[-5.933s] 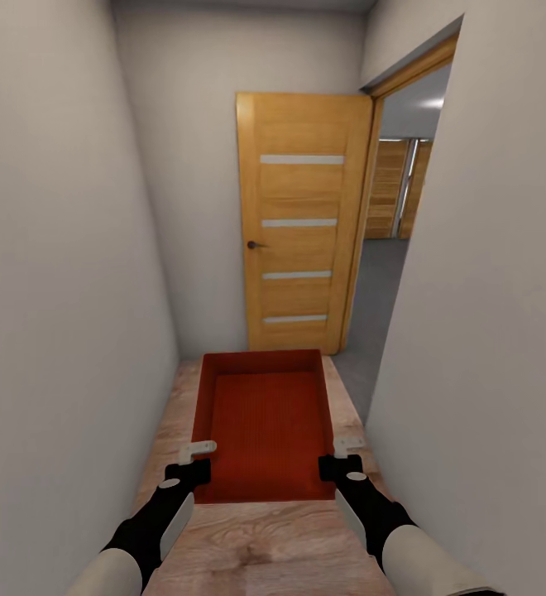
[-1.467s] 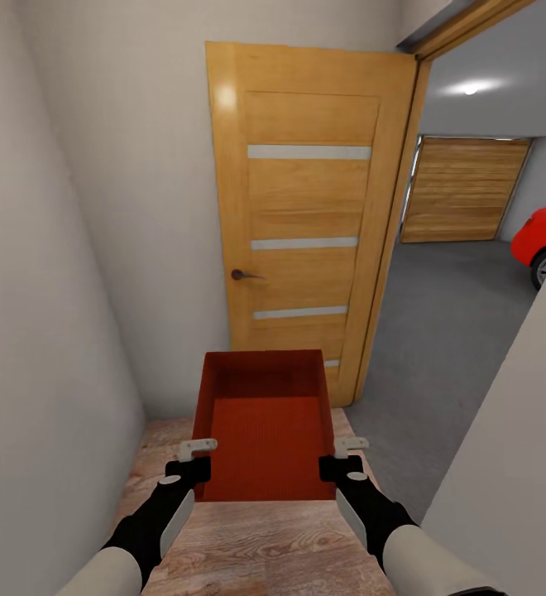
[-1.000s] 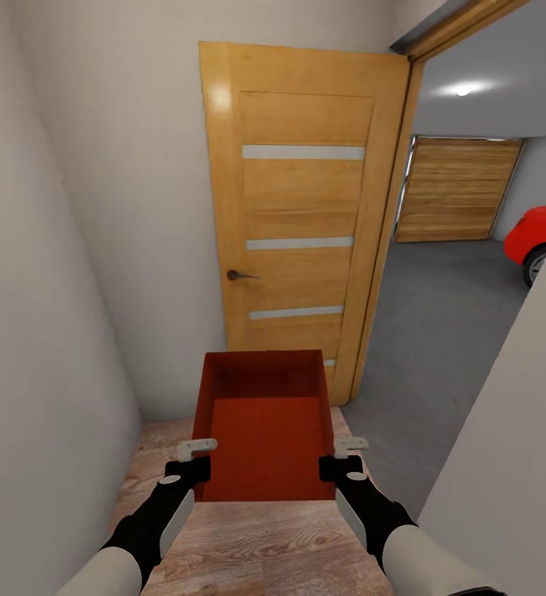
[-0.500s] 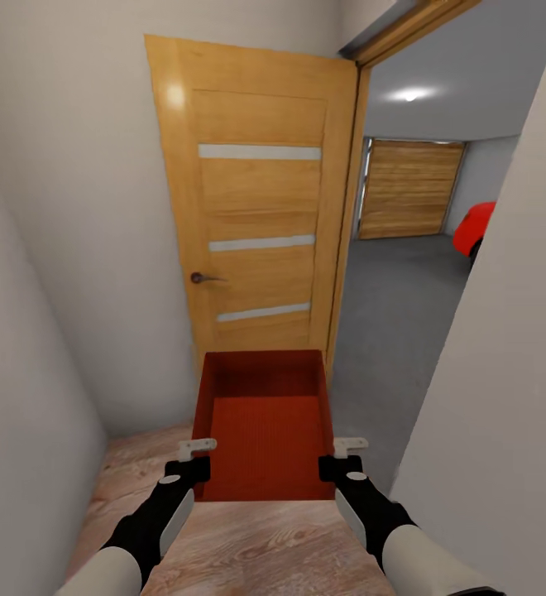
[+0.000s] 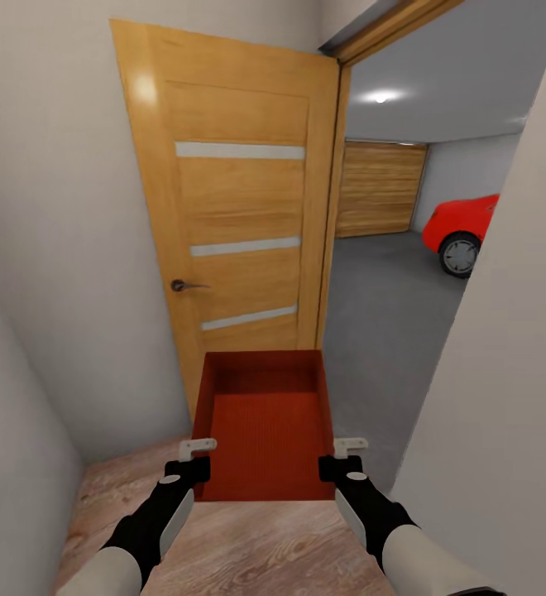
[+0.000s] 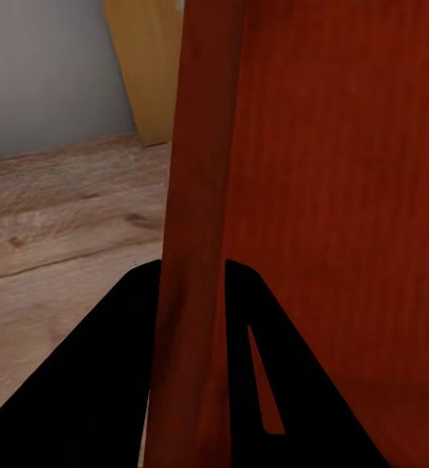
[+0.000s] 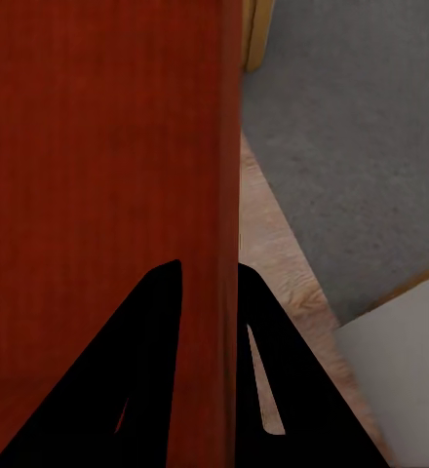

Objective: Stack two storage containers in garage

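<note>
Container: one orange-red open-top bin point(image 5: 265, 430) is held up in front of the robot, level, its long axis pointing away toward the doorway; its ribbed bottom shows and nothing lies inside it.
Left wall: a plain pale wall point(image 5: 25, 290) runs down the left side of a narrow passage.
Left gripper: the left gripper point(image 5: 197, 449) is clamped on the bin's left wall near the close corner, one finger inside and one outside; in the left wrist view its dark fingers point(image 6: 97, 380) straddle the red wall point(image 6: 200, 244) on both sides.
Wood floor: light wood planks point(image 5: 248, 546) lie under the arms and the bin.
Door: an orange wooden door point(image 5: 232, 223) with three pale horizontal strips and a dark handle point(image 5: 186, 285) stands swung open against the wall, just beyond the bin's far end.
Right gripper: the right gripper point(image 5: 347, 447) is clenched on the bin's right wall, opposite the left one, so the bin hangs between the two; in the right wrist view its fingers point(image 7: 263, 380) pinch the wall point(image 7: 214, 195) from either side.
Doorway: to the right of the door the opening gives onto the garage, with a dark grey floor point(image 5: 380, 306), a wooden slatted garage door point(image 5: 380, 189) at the back and a round ceiling light point(image 5: 380, 98).
Car: part of a red car point(image 5: 459, 228) with one wheel shows at the right, well apart from the bin.
Right wall: a pale wall point(image 5: 513, 372) hides the rest of the garage.
</note>
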{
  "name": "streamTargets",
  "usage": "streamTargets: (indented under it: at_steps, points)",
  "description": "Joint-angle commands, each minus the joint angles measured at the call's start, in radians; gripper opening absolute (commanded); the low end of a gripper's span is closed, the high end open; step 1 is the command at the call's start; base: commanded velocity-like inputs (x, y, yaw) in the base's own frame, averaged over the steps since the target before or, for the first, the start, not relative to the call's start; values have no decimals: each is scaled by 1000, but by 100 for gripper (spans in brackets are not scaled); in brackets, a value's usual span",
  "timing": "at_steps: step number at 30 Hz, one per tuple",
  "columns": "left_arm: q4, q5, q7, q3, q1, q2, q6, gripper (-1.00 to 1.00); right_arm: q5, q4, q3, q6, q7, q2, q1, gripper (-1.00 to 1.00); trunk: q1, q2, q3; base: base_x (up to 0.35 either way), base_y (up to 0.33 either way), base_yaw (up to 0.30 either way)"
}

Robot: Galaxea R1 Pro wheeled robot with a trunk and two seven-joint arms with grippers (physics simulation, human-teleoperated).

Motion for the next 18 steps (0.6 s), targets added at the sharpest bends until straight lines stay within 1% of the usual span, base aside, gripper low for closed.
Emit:
streamTargets:
  at_steps: [1,5,18]
  points:
    - [-20,43,13,17,-1,1,-41,-100,2,-1,-14,7,-13,-1,0,-100,1,-2,-2,167,177,-15]
    - [-22,43,13,18,-1,1,-42,-100,2,-1,-14,7,-13,-1,0,-100,1,-2,-2,120,109,-5]
    - [-22,43,13,18,-1,1,-42,-100,2,-1,-14,7,-13,-1,0,-100,1,-2,-2,6,5,0]
